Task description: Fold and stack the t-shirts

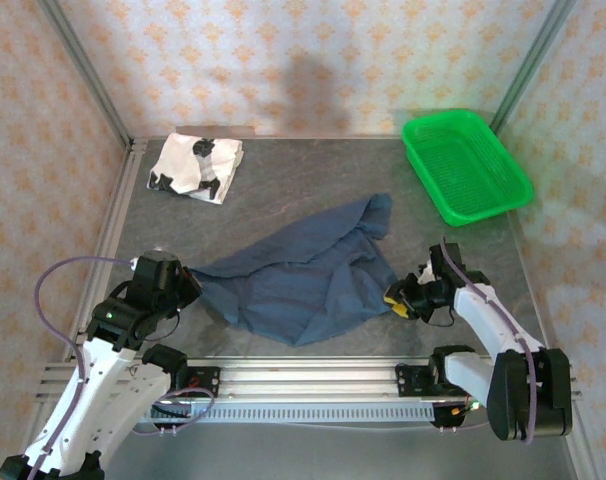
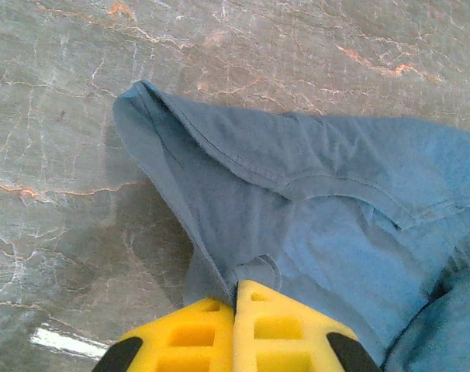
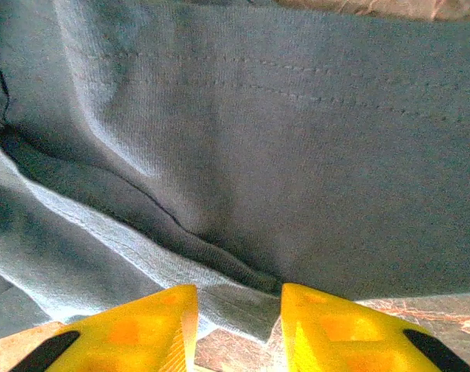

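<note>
- The navy t-shirt [image 1: 303, 280] is lying crumpled toward the near edge of the bench [image 1: 313, 185], between the two arms.
- The left hand [image 2: 235, 291] is pinching shut on its left edge.
- The right hand [image 3: 239, 298] is standing parted, with the shirt's right hem between its fingers.
- The white t-shirt [image 1: 195, 166] is resting folded at the far left corner.
- The green basket [image 1: 453, 116] is sitting at the far right corner, and both shirts are lying outside it.

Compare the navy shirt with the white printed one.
The navy t-shirt lies spread and rumpled near the arms; the white t-shirt sits folded in the far left corner. The navy t-shirt is plain; the white t-shirt has black patches. The left gripper pinches the navy t-shirt; the white t-shirt lies free. Both lie on the table.
</note>
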